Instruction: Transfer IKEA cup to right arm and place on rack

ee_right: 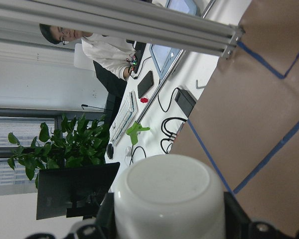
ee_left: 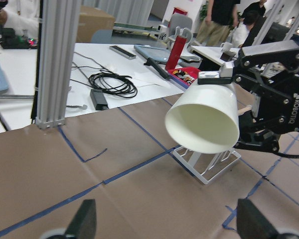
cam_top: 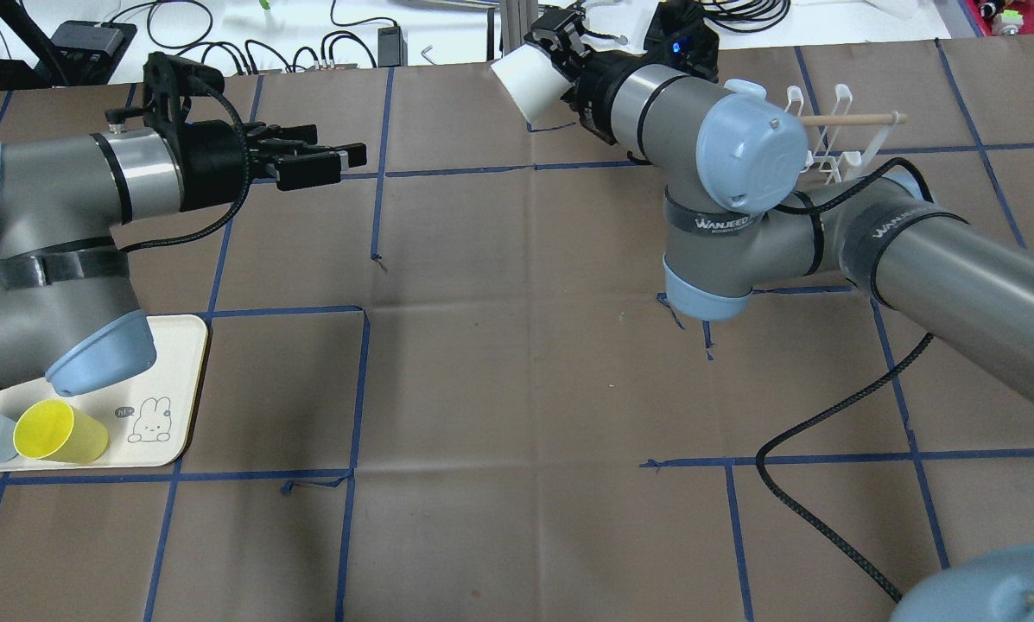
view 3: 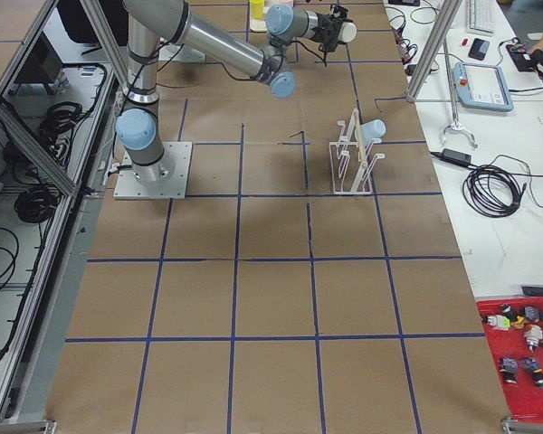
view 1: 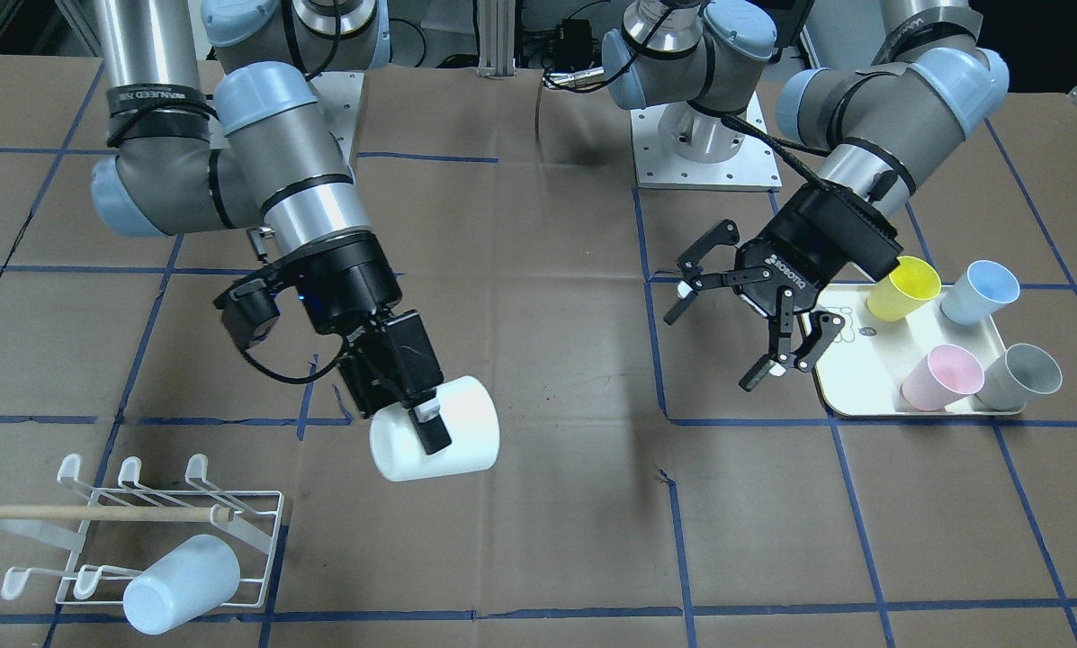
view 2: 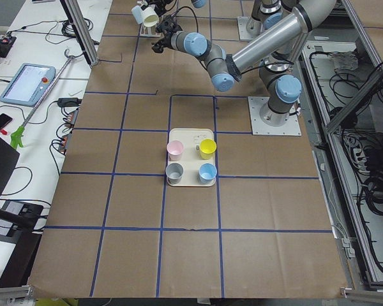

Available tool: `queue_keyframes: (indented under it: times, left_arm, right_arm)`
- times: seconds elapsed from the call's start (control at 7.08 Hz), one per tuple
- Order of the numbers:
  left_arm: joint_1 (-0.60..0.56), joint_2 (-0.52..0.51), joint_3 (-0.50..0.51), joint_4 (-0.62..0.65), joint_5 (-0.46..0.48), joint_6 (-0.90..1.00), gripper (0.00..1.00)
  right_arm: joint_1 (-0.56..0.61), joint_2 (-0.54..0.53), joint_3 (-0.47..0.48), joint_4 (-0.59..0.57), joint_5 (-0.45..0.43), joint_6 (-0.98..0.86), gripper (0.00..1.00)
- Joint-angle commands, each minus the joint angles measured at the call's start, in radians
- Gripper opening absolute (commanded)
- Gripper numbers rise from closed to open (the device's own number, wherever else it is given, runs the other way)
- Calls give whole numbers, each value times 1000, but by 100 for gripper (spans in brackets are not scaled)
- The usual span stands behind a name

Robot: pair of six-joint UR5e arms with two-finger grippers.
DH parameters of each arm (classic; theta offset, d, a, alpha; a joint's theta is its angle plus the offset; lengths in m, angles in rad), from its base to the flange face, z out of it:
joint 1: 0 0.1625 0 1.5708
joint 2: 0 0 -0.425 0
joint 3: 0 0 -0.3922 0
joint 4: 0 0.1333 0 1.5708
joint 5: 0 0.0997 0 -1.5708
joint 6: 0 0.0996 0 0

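While my right jaws clamp the cup (view 1: 466,423) on its side above the table, apart from the rack (view 1: 97,513), my left jaws hang wide beside the tray (view 1: 862,378).

Cup (view 1: 466,432) in right end effector (view 1: 421,418), above table (view 1: 574,360) between rack (view 1: 97,513) and tray (view 1: 862,378) (four cups (view 1: 943,376) on it).

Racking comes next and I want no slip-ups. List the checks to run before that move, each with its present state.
1. White cup held between the fingers of the right gripper: ok.
2. Left gripper open and clear of the cup: ok.
3. Rack has free prongs: ok; a light blue cup takes one corner.
4. Cup mouth turned toward the rack: not ok, it faces away.
5. Grip firmness: cannot tell.
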Motion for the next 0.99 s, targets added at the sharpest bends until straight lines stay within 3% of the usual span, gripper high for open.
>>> queue_keyframes:
  times: [0.0, 0.42, 0.71, 0.85]
  left_arm:
    - [-12, -19, 212, -297, 236, -100, 99]
    - [-171, -100, 442, -584, 617, -255, 99]
    - [-224, -106, 559, -833, 722, -344, 99]
    - [-227, -90, 608, -993, 783, -346, 99]
  right_arm:
    - [-119, -6, -2, -53, -2, -473, 23]
    - [-310, 15, -43, -82, 10, -995, 19]
    - [-373, 140, -167, -91, 13, -1231, 18]
    - [-397, 185, -209, -96, 66, -1271, 18]
